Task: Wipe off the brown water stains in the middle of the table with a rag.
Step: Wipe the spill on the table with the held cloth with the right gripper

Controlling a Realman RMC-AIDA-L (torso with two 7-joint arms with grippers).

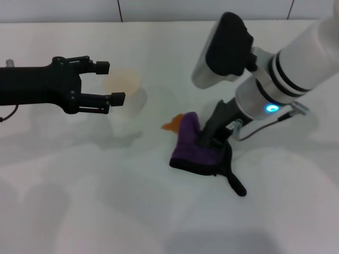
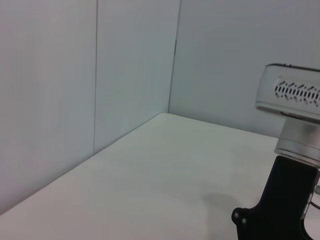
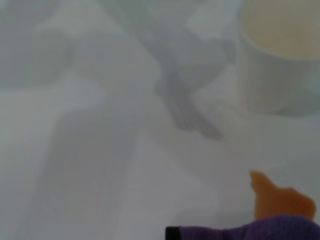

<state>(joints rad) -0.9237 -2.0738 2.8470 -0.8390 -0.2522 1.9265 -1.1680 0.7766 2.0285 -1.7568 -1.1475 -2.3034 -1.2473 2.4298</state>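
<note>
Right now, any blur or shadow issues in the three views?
Head view: right arm and gripper motion-blurred, soft shadows on the table, right gripper pressed into the rag. Right wrist view: soft focus, cup and brown water stains blurred, grey shadows across the table. Left wrist view: dim, even, no glare.

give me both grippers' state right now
Left gripper: open, empty, hovering by the cup.
Right gripper: shut on the rag, beside the stain.
</note>
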